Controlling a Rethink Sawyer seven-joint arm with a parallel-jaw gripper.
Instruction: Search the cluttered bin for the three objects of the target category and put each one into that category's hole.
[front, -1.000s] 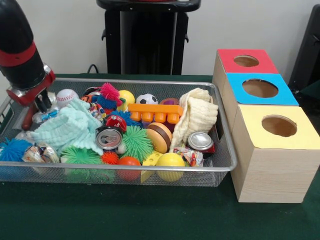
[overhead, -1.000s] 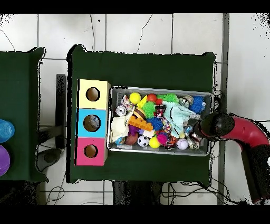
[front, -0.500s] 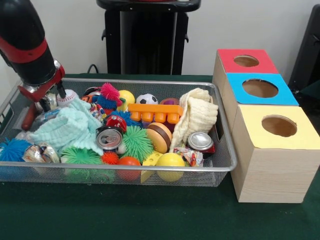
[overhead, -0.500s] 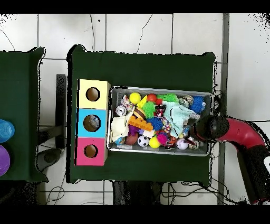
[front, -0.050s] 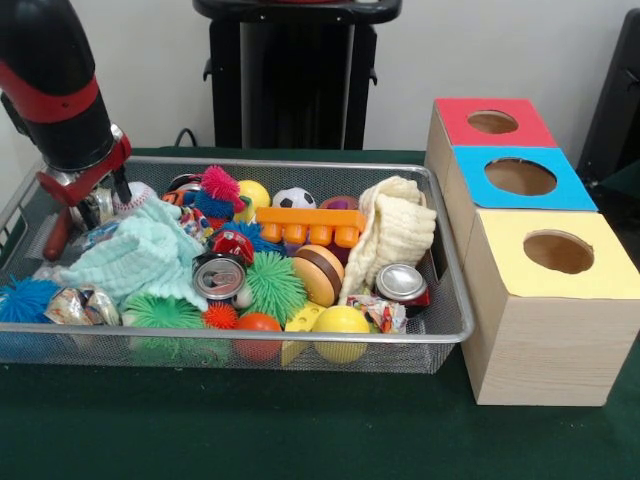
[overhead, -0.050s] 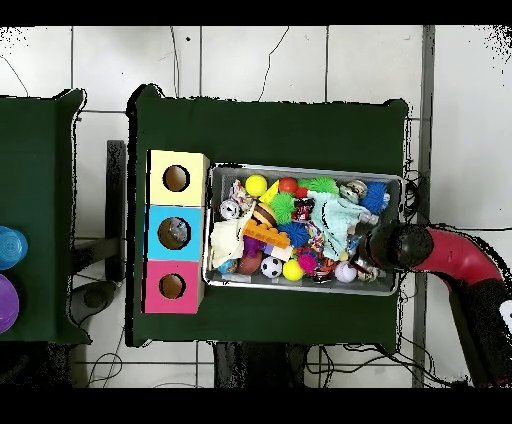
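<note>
In the front view the gripper (front, -0.050s: 100, 195) hangs over the far left end of the wire mesh bin (front, -0.050s: 445, 300). Its dark fingers reach down beside a baseball (front, -0.050s: 137, 193), and something silvery, perhaps a crushed can, shows between them, but I cannot tell whether they grip it or how wide they stand. Just below lies the mint green cloth (front, -0.050s: 140, 260). A soda can (front, -0.050s: 218, 277) stands near the bin's middle, to the right of the gripper, and a second can (front, -0.050s: 402, 283) sits well apart at the right end, beside the cream knitted cloth (front, -0.050s: 395, 235). Beside the bin stand the red box (front, -0.050s: 490, 125), blue box (front, -0.050s: 520, 178) and yellow box (front, -0.050s: 555, 255), each with a round hole on top. Against half a second ago the arm has shifted slightly at the same height; the clutter looks unchanged.

In the overhead view the gripper (overhead, -0.050s: 372, 252) is hidden under the arm's black wrist at the bin's (overhead, -0.050s: 300, 168) right end, near the baseball (overhead, -0.050s: 346, 272). The three boxes line the bin's left side, yellow (overhead, -0.050s: 177, 178), blue (overhead, -0.050s: 174, 232) and red (overhead, -0.050s: 172, 286). The arm's elbow has drawn slightly towards the bottom since the earlier frame.
</note>
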